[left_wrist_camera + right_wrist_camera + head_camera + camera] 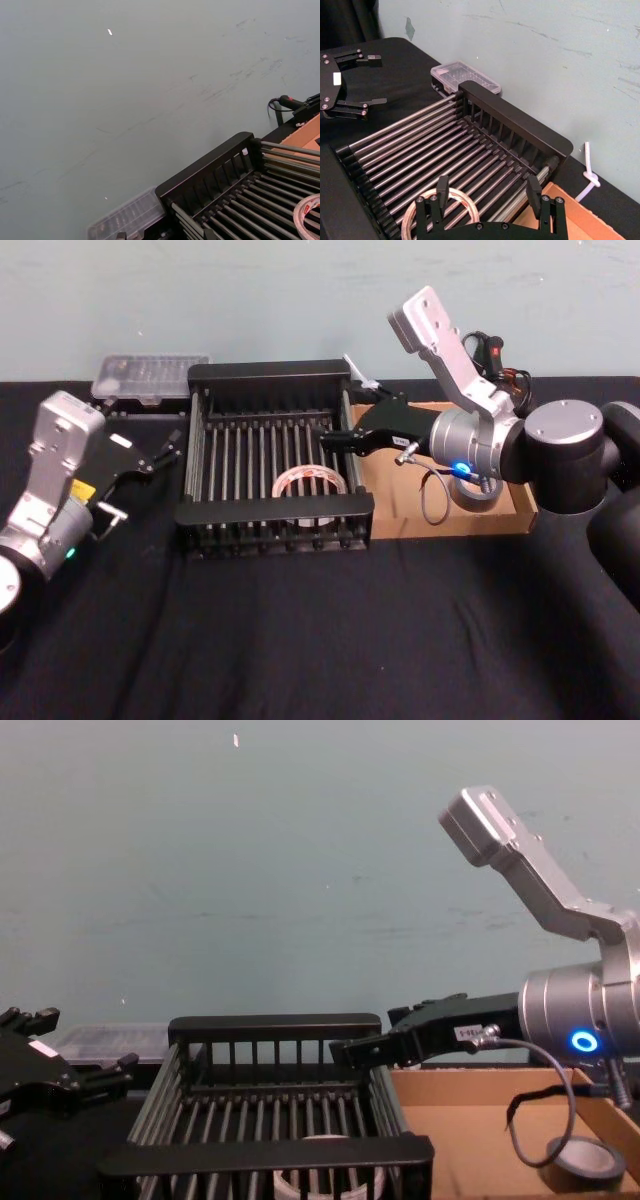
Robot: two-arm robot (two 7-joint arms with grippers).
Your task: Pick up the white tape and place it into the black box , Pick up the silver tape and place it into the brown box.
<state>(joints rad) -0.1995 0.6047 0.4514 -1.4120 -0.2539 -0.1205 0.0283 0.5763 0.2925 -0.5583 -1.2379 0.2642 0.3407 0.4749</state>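
Observation:
The white tape (310, 483) lies flat on the slatted floor of the black box (270, 510), toward its near right side. It also shows in the right wrist view as the white tape (465, 201) and in the left wrist view as the white tape (309, 212). The silver tape (476, 491) rests in the brown box (400, 515), partly behind my right arm. My right gripper (347, 412) hovers open and holding nothing over the black box's right rim, above and beside the white tape. My left gripper (165, 445) stands open left of the black box.
A clear plastic case (150, 375) sits behind the black box at the back left. A pale wall rises close behind the table. Black cloth covers the table, and the near half (300, 640) holds nothing.

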